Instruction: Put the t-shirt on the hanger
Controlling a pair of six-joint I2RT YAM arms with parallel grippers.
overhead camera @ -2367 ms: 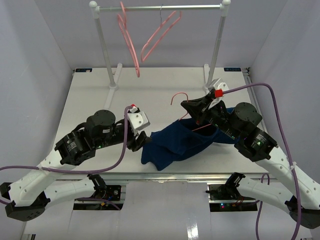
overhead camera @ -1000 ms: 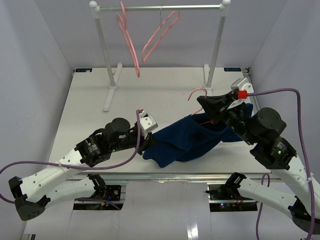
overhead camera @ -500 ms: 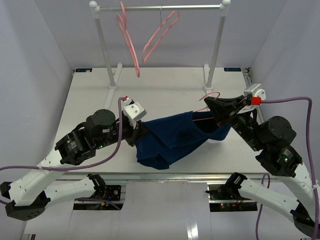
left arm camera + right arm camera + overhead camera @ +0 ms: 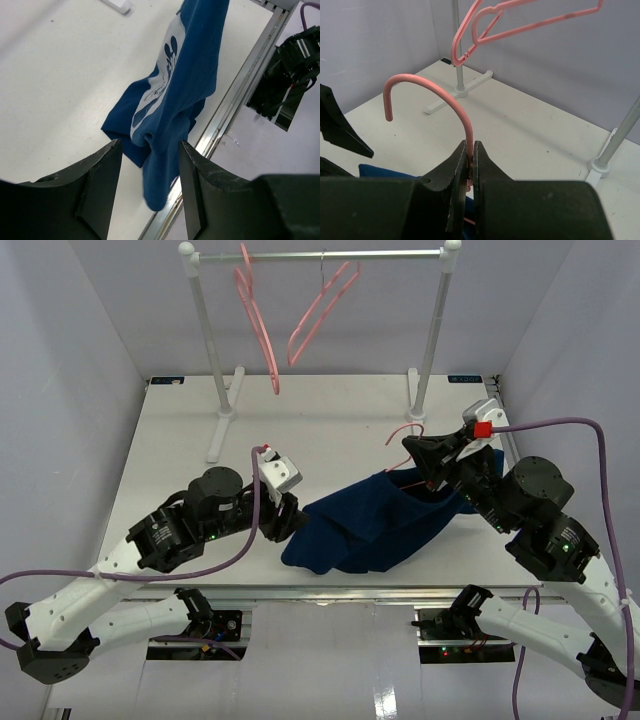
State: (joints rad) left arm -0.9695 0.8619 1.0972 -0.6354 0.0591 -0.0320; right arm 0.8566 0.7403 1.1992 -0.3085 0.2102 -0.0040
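Pinches the hanger (image 4: 469,142) by its neck in the right jaws at middle right, trails the t-shirt (image 4: 370,525) from it slantwise down-left toward the front edge of the desk (image 4: 180,430) at lower centre, and leaves that loose end just beside the spread, empty left jaws.

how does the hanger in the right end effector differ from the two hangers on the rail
The held hanger is pinched at its neck by the right end effector; the rail hangers hang from the rail. The held one's body is mostly hidden in the t-shirt, only its hook and part of its bar showing; the rail hangers are bare. All are thin and pink.
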